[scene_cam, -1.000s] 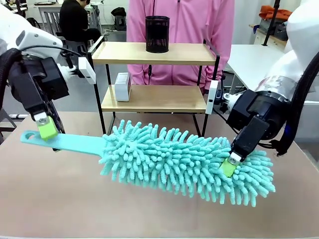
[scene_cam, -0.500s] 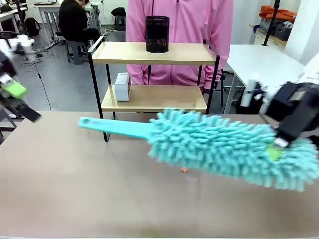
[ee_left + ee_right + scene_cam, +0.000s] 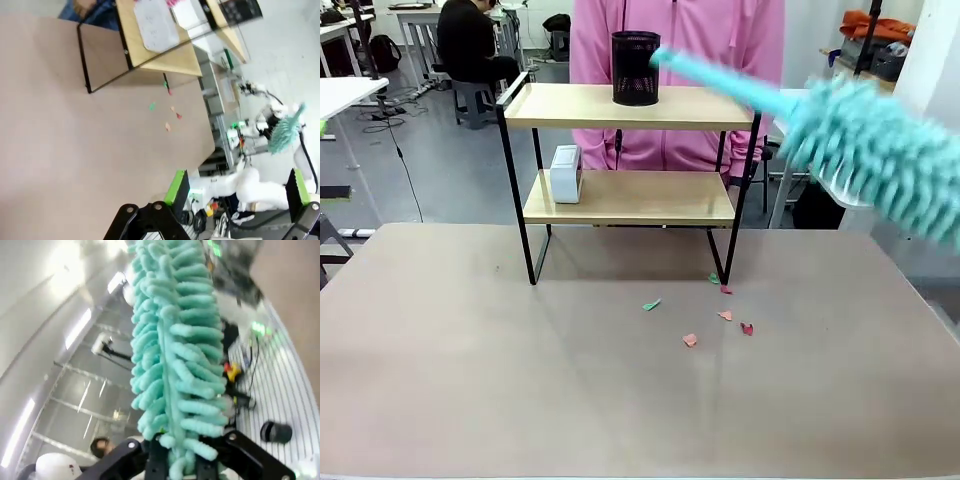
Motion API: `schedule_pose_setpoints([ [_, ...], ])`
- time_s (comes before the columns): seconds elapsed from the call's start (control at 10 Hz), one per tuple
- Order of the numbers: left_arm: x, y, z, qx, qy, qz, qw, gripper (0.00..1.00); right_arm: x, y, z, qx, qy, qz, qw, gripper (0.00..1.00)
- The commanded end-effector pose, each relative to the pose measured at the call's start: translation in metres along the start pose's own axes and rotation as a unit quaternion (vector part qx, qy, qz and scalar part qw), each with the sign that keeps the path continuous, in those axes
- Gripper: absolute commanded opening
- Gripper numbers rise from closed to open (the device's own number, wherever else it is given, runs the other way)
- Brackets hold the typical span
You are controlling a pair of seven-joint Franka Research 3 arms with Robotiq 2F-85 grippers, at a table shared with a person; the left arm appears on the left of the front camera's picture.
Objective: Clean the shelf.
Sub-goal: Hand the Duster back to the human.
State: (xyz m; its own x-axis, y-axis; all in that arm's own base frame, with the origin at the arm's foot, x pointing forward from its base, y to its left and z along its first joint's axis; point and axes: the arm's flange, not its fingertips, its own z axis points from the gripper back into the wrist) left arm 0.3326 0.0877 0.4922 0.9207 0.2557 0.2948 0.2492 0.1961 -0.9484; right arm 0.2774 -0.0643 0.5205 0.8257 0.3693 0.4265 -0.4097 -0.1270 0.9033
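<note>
Right gripper (image 3: 175, 460): black two-finger gripper, jaws clamped on the fluffy head of the teal chenille duster (image 3: 880, 150). The noodle-like strands rise straight up from between its fingers in the right wrist view. In the front view the duster hangs in the air at the right, blurred, with its flat teal handle slanting up and leftward.

Left gripper (image 3: 235, 192): black two-finger gripper with green pads (image 3: 177, 187), jaws spread wide, nothing between them. Ahead of it and well apart lies the beige counter (image 3: 470, 380).

Small two-tier shelf (image 3: 630, 197): two light wooden boards in a thin black metal frame, standing on the counter far ahead of the left gripper. The duster's handle tip is well clear of its top board.

Black mesh pen cup (image 3: 636, 68): upright on the top board, well apart from the handle tip.

Small white box (image 3: 565, 174): upright at the left end of the lower board.

Small paper scraps (image 3: 692, 340): pink, red and green, scattered on the counter near the shelf's right front leg.

Person in a pink top (image 3: 675, 40): standing behind the shelf.
</note>
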Motion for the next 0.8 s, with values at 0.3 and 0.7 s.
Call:
schedule_pose_setpoints([
  [0.3,-0.001,-0.011,0.006,-0.005,0.038,-0.012,0.999,1.00,-0.025,-0.041,0.083,-0.015,-0.275,-0.043,0.960,0.00],
  [0.7,-0.001,-0.011,0.006,-0.005,0.038,-0.012,0.999,1.00,-0.037,-0.118,0.106,-0.066,-0.335,-0.209,0.916,0.00],
])
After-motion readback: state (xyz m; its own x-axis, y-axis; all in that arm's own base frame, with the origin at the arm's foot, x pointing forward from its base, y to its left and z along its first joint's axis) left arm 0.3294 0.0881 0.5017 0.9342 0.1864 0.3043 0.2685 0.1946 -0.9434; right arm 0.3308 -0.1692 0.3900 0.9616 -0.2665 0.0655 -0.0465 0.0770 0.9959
